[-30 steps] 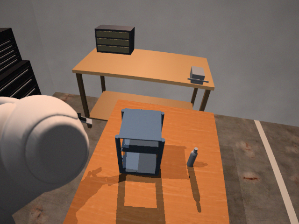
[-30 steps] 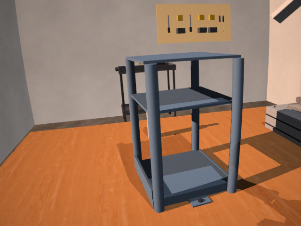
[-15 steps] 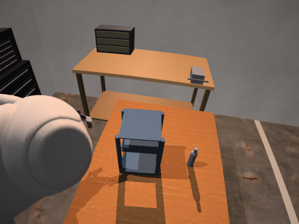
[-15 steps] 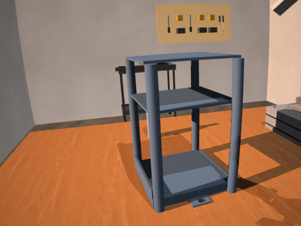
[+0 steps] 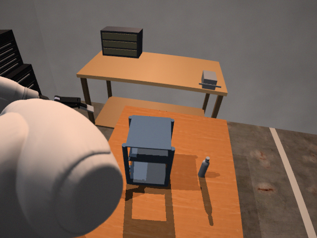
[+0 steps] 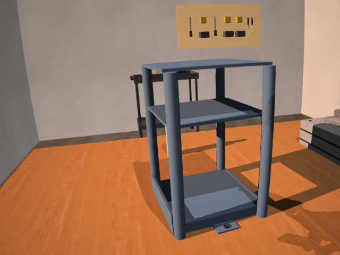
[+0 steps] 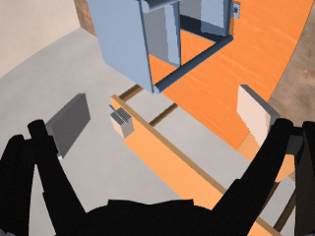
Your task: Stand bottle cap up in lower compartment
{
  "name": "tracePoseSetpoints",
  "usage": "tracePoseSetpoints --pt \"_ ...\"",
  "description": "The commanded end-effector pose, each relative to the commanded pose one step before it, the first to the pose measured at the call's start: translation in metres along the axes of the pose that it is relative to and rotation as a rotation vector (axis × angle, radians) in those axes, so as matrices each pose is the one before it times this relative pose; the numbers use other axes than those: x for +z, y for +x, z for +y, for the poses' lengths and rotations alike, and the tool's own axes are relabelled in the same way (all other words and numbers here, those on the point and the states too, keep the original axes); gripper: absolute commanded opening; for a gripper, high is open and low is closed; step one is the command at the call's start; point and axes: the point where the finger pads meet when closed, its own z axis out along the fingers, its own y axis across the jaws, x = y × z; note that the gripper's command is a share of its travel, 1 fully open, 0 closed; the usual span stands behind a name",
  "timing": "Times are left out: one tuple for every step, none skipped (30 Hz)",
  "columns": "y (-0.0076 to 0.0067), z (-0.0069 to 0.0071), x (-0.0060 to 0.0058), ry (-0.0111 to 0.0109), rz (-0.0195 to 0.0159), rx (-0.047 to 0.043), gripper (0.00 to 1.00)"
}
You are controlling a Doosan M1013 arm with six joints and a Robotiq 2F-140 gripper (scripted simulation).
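Observation:
The grey-blue bottle [image 5: 204,166] stands cap up on the orange table, to the right of the blue shelving unit [image 5: 149,150] and apart from it. The unit's lower compartment [image 5: 149,172] is empty; the exterior view shows its bare floor [image 6: 217,194]. My gripper [image 5: 85,105] is open and empty, held high off the table's far left side, far from the bottle. In the wrist view the spread black fingers frame the wall and the other table, with the shelving unit [image 7: 164,27] beyond. The bottle does not show in the wrist view.
My arm's white bulk [image 5: 51,166] fills the lower left of the top view. A second wooden table [image 5: 153,69] behind carries a drawer box [image 5: 121,41] and a grey box [image 5: 209,80]. A black tool cabinet [image 5: 12,61] stands at the left. The robot's base [image 6: 321,134] is at the right.

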Motion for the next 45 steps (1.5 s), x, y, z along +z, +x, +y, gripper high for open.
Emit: tracePoseSetpoints --pt "-0.00268 -0.01044 -0.01009 0.00359 0.00380 -0.00524 1.00" --pt "0.00000 0.00000 0.00000 0.00000 0.00000 0.00000 1.00" --pt "0.00000 -0.00002 0.00006 -0.00005 0.00012 0.00031 1.00" --pt "-0.00003 -0.00016 0.00040 -0.00035 0.00082 0.00207 1.00" --pt "-0.00007 -0.00041 0.00103 -0.00090 0.00214 0.00538 1.00" --pt "-0.00014 -0.00077 0.00192 -0.00166 0.00399 0.01004 1.00" --pt "-0.00023 -0.00122 0.00301 -0.00256 0.00631 0.01585 1.00" --pt "-0.00036 -0.00175 0.00426 -0.00353 0.00901 0.02262 1.00" --pt "-0.00054 -0.00235 0.00562 -0.00448 0.01203 0.03020 1.00" --pt "-0.00080 -0.00301 0.00705 -0.00533 0.01531 0.03843 1.00" --pt "0.00000 0.00000 0.00000 0.00000 0.00000 0.00000 1.00" --pt "0.00000 0.00000 0.00000 0.00000 0.00000 0.00000 1.00" --pt "-0.00115 -0.00371 0.00850 -0.00598 0.01878 0.04716 1.00" --pt "-0.00162 -0.00443 0.00992 -0.00634 0.02236 0.05627 1.00" --pt "-0.00211 -0.00484 0.01060 -0.00599 0.02445 0.06174 1.00" --pt "-0.00161 -0.00306 0.00661 -0.00331 0.01554 0.03942 1.00" --pt "-0.00185 -0.00318 0.00682 -0.00305 0.01627 0.04143 1.00" --pt "-0.00201 -0.00314 0.00669 -0.00263 0.01619 0.04145 1.00" --pt "-0.00219 -0.00311 0.00660 -0.00222 0.01618 0.04166 1.00" --pt "-0.00236 -0.00307 0.00649 -0.00182 0.01615 0.04182 1.00" --pt "-0.00252 -0.00301 0.00639 -0.00142 0.01609 0.04197 1.00" --pt "-0.00269 -0.00294 0.00628 -0.00103 0.01602 0.04209 1.00" --pt "-0.00285 -0.00287 0.00616 -0.00064 0.01593 0.04219 1.00" --pt "-0.00301 -0.00278 0.00604 -0.00026 0.01580 0.04222 1.00" --pt "-0.00316 -0.00268 0.00592 0.00011 0.01567 0.04225 1.00" --pt "-0.00330 -0.00258 0.00580 0.00047 0.01554 0.04230 1.00" --pt "-0.00344 -0.00246 0.00568 0.00083 0.01539 0.04232 1.00" --pt "0.00000 0.00000 0.00000 0.00000 0.00000 0.00000 1.00" --pt "0.00000 0.00000 0.00000 0.00000 0.00000 0.00000 1.00" --pt "-0.00819 -0.00547 0.01273 0.00321 0.03497 0.09788 1.00" --pt "-0.00341 -0.00180 0.00465 0.00168 0.01310 0.03737 1.00" --pt "-0.00401 -0.00194 0.00523 0.00222 0.01485 0.04286 1.00" --pt "-0.00408 -0.00178 0.00505 0.00250 0.01452 0.04242 1.00" --pt "-0.00419 -0.00163 0.00494 0.00280 0.01435 0.04248 1.00" --pt "-0.00428 -0.00147 0.00482 0.00308 0.01416 0.04250 1.00" --pt "-0.00438 -0.00131 0.00471 0.00336 0.01398 0.04254 1.00" --pt "-0.00446 -0.00115 0.00459 0.00363 0.01378 0.04254 1.00" --pt "-0.00453 -0.00098 0.00447 0.00388 0.01359 0.04258 1.00" --pt "-0.00460 -0.00081 0.00436 0.00413 0.01340 0.04261 1.00" --pt "-0.00466 -0.00063 0.00425 0.00437 0.01320 0.04261 1.00" --pt "-0.00472 -0.00045 0.00413 0.00461 0.01300 0.04264 1.00" --pt "-0.00476 -0.00027 0.00402 0.00483 0.01280 0.04265 1.00" --pt "-0.00480 -0.00008 0.00391 0.00504 0.01259 0.04266 1.00" --pt "-0.00483 0.00010 0.00380 0.00525 0.01239 0.04268 1.00" --pt "0.00000 0.00000 0.00000 0.00000 0.00000 0.00000 1.00"
